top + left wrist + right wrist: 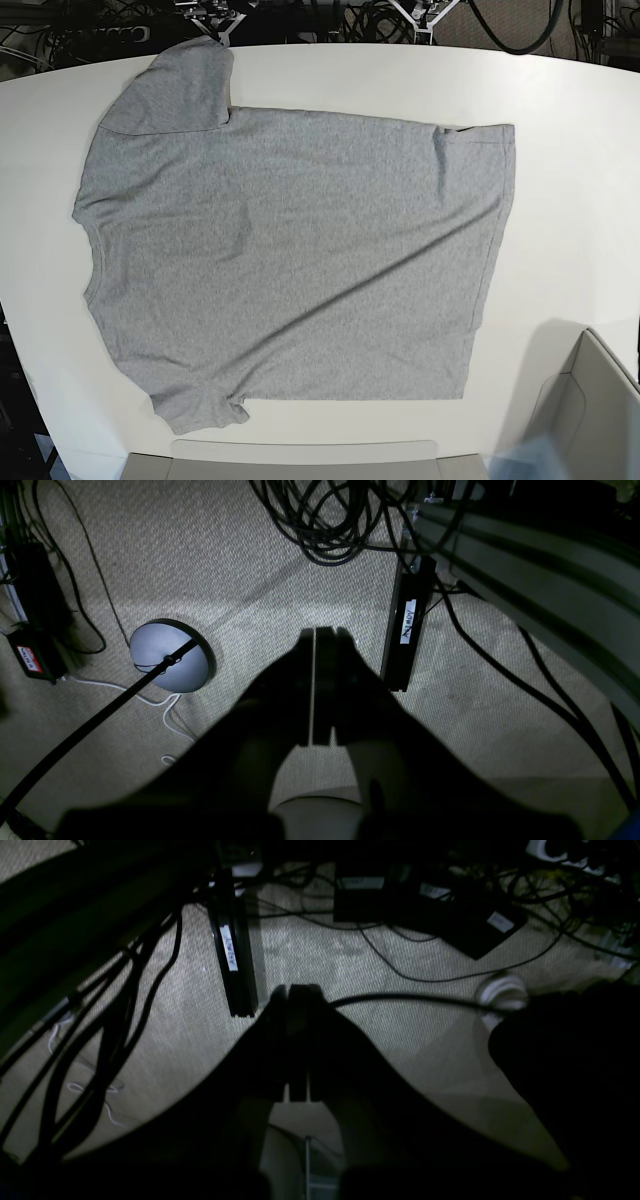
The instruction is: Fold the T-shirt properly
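The heather-grey T-shirt (290,260) lies spread flat on the white table (570,150) in the base view, neck to the left, hem to the right, one sleeve at the top left and one at the bottom left. No lettering shows on the upper side. Both grippers show at the top edge of the base view. My left gripper (320,635) is shut and empty, hanging over the carpet floor. My right gripper (295,990) is shut and empty, also over the floor. The shirt shows in neither wrist view.
A grey bin (590,420) stands at the table's bottom right edge. Under the table, cables (325,525), a black bar with a white label (407,625), a round lamp base (167,655) and power bricks (450,915) lie on the carpet.
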`<state>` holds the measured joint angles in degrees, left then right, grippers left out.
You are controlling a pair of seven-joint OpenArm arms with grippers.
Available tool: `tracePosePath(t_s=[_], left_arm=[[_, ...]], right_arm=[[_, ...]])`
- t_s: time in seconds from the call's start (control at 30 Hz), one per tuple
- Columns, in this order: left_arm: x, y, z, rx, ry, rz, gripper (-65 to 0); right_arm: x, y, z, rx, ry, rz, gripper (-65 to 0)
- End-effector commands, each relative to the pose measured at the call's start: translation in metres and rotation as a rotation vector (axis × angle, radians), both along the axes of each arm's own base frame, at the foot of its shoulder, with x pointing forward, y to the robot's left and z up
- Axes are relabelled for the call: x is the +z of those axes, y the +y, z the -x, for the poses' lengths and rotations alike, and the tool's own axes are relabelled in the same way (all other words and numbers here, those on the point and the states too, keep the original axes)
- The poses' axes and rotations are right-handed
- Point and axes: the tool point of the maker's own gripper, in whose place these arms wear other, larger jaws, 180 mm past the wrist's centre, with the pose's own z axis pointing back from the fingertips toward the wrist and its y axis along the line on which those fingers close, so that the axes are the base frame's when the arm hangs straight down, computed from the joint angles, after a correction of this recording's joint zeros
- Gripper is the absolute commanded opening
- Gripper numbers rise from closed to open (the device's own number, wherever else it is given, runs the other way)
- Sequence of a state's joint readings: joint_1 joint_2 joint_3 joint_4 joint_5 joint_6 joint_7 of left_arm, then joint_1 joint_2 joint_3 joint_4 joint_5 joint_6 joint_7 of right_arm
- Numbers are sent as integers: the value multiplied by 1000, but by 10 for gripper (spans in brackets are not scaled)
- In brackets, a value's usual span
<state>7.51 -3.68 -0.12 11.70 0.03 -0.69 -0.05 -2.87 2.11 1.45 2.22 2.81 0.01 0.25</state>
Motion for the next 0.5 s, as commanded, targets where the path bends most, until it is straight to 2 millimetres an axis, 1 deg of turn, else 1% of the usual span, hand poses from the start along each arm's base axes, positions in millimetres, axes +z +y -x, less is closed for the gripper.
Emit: tracePosePath(t_s=[0.0,0.1,0.2,0.23,0.27,0.3,0.33,0.4,0.47], left_arm=[[1,3,2,-3,-3,-10,-650],[1,2,0,-5,-8,-5,-650],[1,1,0,-9,-8,-3,-650],[1,2,0,-3,-8,-4,-650],[1,3,2,0,-5,-6,-650],[1,3,11,1,7,-6,-650],[1,3,13,1,9,-6,-650],[2,5,10,0,-2,-9,-650],[2,5,12,0,3,-8,-650]], right_arm=[[0,-4,0,3,-2,6,-649],[0,-4,8,4,11,6,-649],[0,-4,11,9,16,6,-648],[0,-4,16,9,23,6,-648],[0,-4,18,9,23,6,-648],[1,-5,19,10,25,8,-648],[1,-6,19,10,25,9,-648],[1,-15,21,13,25,23,-648],[2,-20,14,16,4,29,-648]])
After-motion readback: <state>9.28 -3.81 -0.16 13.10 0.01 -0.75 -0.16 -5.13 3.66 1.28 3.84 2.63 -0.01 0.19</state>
